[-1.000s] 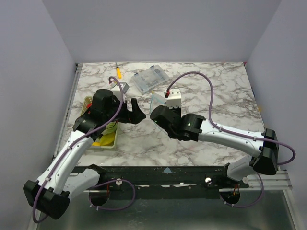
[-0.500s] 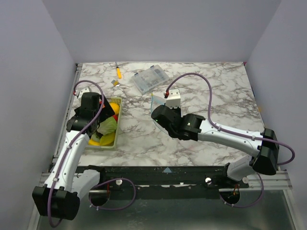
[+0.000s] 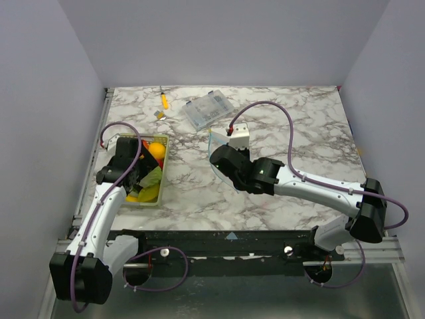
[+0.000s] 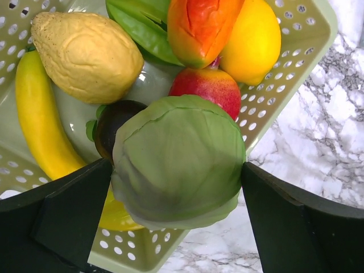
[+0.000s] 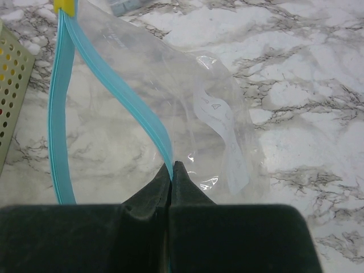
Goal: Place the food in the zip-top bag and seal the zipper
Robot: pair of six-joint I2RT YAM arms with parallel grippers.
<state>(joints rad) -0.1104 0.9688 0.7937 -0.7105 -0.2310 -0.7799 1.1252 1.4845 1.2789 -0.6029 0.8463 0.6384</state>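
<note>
- Left gripper (image 4: 175,166): the fingers stand wide, one against each flank of the green leafy plastic toy cabbage (image 4: 181,142). We judge it not yet clamped.
- The cabbage sits atop the other food in the pale green perforated plastic basket (image 4: 287,65), at the left of the overhead frame.
- Right gripper (image 5: 172,169): the fingers are pressed together on one lip of the clear crinkly zip-top bag (image 5: 193,96).
- The light blue zipper strip (image 5: 60,114) gapes open. Its two lips meet at a yellow slider (image 5: 65,5) in the upper left of the right wrist frame and spread apart toward the fingers.
- In the overhead frame the bag hangs at centre, right of the basket, with bare marble table (image 3: 192,189) between them.
- The mouth's long axis runs roughly up and down that frame, and we judge the opening faces the basket side.
- The left arm is nearer the food, and the right arm only holds the bag.
- We judge the carry must go rightward, entering across the lips.
</note>
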